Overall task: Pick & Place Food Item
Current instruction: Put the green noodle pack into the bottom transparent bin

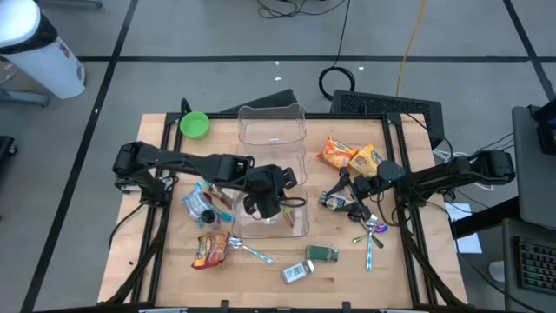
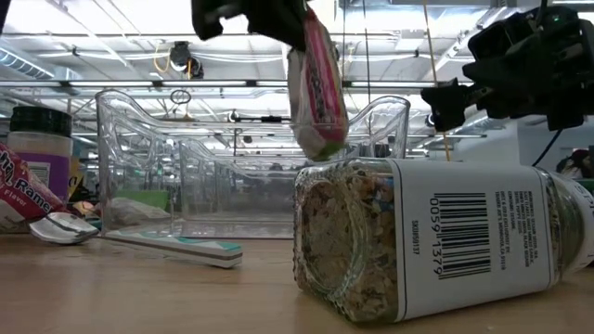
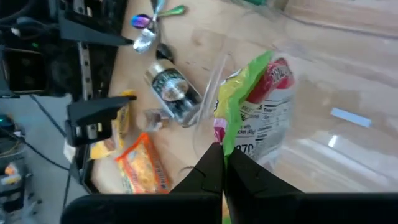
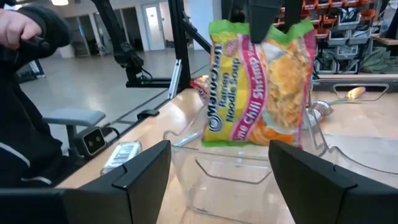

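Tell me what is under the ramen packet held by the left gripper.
The ramen packet, pinched by the left gripper, hangs over the clear bin. Its floor looks bare; the packet covers part.

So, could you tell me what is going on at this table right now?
The left gripper has its jaws shut on the top edge of a ramen packet, which hangs above the clear plastic bin in the middle of the table. The right gripper waits to the side with open jaws, pointing at the packet and holding nothing. Other packets and jars lie around.
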`<state>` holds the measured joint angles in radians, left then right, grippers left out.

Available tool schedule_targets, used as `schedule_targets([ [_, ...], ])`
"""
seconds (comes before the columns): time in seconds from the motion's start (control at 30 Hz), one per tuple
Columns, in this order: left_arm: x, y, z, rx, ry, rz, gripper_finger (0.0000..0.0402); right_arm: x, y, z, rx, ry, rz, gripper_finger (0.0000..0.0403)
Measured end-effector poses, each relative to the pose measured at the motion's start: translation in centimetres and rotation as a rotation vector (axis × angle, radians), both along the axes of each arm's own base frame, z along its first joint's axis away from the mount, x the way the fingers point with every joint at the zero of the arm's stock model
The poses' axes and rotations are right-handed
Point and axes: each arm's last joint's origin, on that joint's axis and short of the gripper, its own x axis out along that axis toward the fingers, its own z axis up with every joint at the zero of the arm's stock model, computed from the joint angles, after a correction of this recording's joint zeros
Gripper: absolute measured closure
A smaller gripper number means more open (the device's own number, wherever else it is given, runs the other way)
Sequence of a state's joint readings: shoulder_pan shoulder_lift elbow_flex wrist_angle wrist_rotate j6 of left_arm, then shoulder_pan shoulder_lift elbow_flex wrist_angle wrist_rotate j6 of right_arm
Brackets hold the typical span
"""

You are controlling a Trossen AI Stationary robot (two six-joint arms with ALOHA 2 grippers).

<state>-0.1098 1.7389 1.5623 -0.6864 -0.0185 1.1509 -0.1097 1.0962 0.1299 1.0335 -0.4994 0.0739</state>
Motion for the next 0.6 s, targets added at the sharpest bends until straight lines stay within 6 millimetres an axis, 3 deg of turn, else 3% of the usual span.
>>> schedule_targets([
  [0.4, 1.8, 0.2, -3.2, 0.008, 0.077, -0.054, 0.0398, 0.0, 0.0, -0.5, -0.020, 0.042, 0.000, 0.0140],
  [0.6, 2.0, 0.2, -3.6, -0.006, 0.080, -0.075, 0.0398, 0.0, 0.0, -0.5, -0.029, 0.038, 0.000, 0.0140],
])
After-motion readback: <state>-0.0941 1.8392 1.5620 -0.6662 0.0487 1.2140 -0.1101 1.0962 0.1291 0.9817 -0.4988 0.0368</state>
